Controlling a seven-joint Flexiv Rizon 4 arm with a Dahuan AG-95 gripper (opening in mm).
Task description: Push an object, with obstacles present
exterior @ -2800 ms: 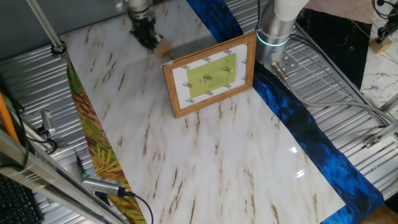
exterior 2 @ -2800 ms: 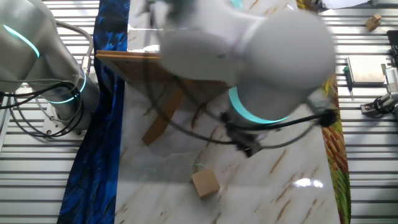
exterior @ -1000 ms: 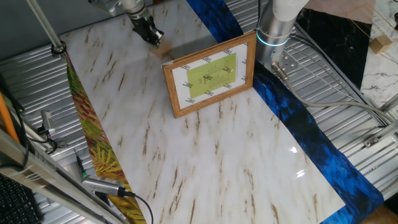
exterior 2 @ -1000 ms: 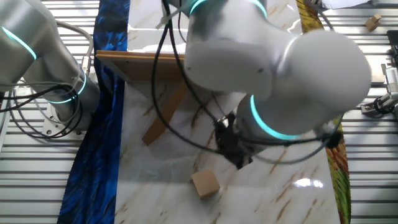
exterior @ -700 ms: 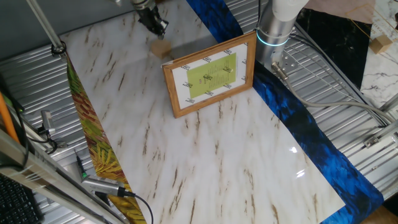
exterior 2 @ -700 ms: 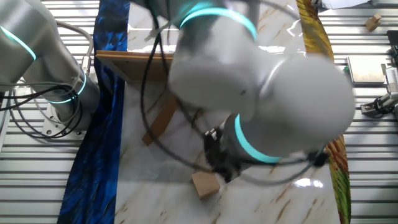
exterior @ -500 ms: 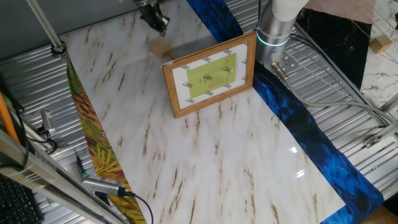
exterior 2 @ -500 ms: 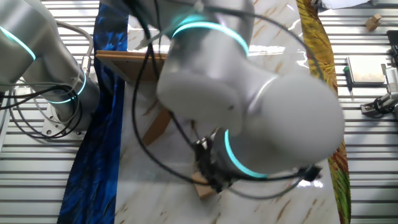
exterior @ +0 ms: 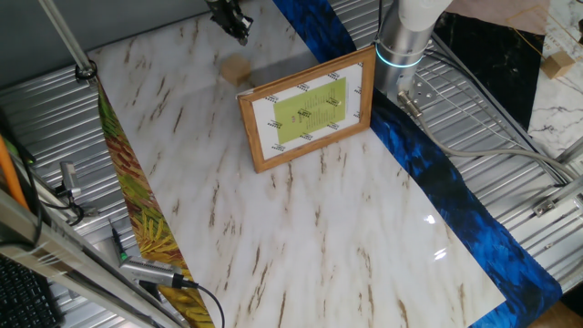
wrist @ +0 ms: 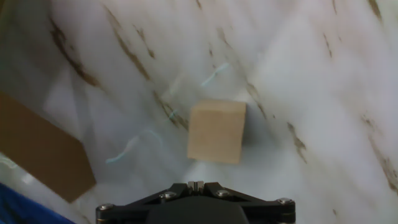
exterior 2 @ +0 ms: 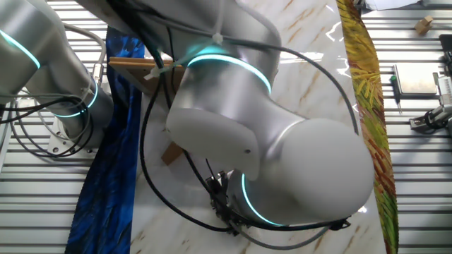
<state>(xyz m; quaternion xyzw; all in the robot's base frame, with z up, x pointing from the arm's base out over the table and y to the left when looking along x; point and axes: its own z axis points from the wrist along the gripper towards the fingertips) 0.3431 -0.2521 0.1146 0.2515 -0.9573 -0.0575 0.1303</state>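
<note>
The small tan wooden cube sits on the marble board near its far edge, just left of the picture frame's far corner. The brown picture frame, with a white mat and a yellow-green sheet, stands propped upright. My gripper is above and beyond the cube, apart from it. In the hand view the cube lies below the gripper, whose jaws are closed together and empty. In the other fixed view my arm hides the cube; only the frame's back edge and prop show.
A blue cloth strip runs along the board's right side, past the arm's base. A leaf-patterned strip lines the left side. Ribbed metal table, cables and tools surround the board. The frame's brown prop is left of the cube.
My gripper has moved closer to the cube, nearly level and toward the board's far edge. The cube and the picture frame have stayed put.
</note>
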